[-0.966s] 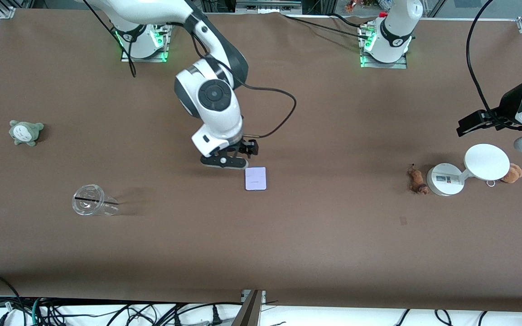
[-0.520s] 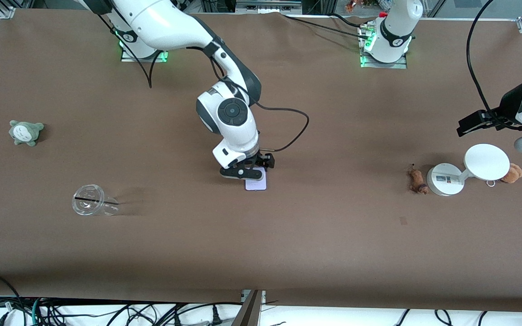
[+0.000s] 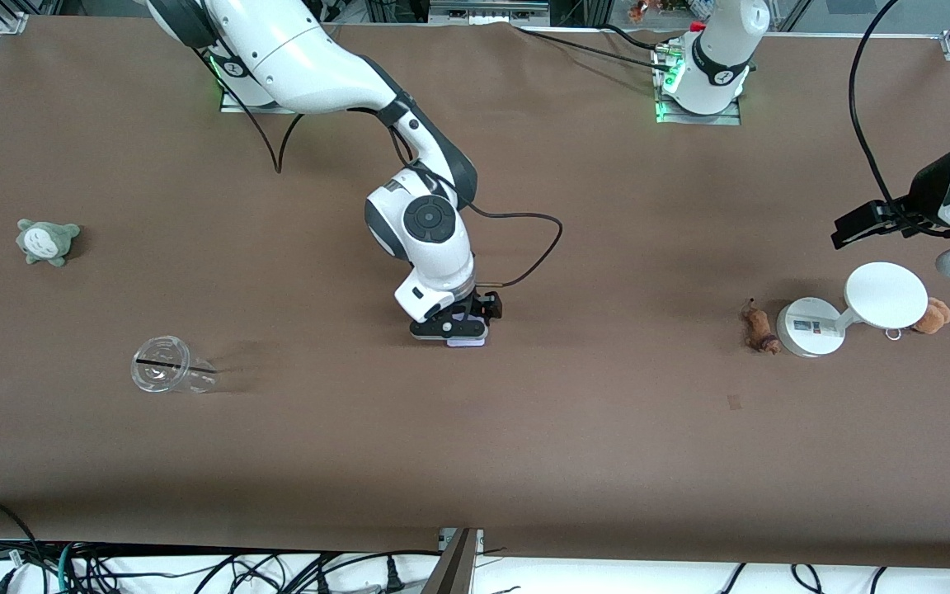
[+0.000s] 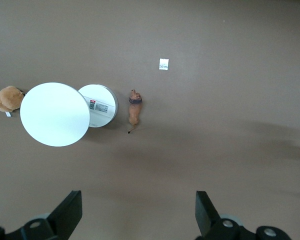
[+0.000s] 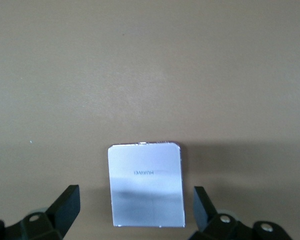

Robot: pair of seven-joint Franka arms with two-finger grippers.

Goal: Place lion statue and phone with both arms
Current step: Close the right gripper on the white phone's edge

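Note:
The phone [image 5: 146, 182], a pale lavender-white slab, lies flat mid-table. In the front view only its edge [image 3: 468, 340] shows under the right hand. My right gripper [image 5: 136, 205] is open low over it, one finger on each side with gaps between them and the phone's edges. The lion statue [image 3: 759, 330], a small reddish-brown figurine, lies on the table beside the white stand's base, toward the left arm's end. My left gripper [image 4: 137, 210] hangs open and empty high above the table near the lion statue [image 4: 135, 111].
A white round-disc stand [image 3: 886, 295] has a tan plush [image 3: 933, 315] beside it. A clear cup [image 3: 166, 367] lies on its side and a grey-green plush [image 3: 46, 241] sits toward the right arm's end. A small tag [image 3: 733, 402] lies nearer the front camera than the lion.
My right gripper has come down over the phone, which it now covers in the front view. The left arm has not moved.

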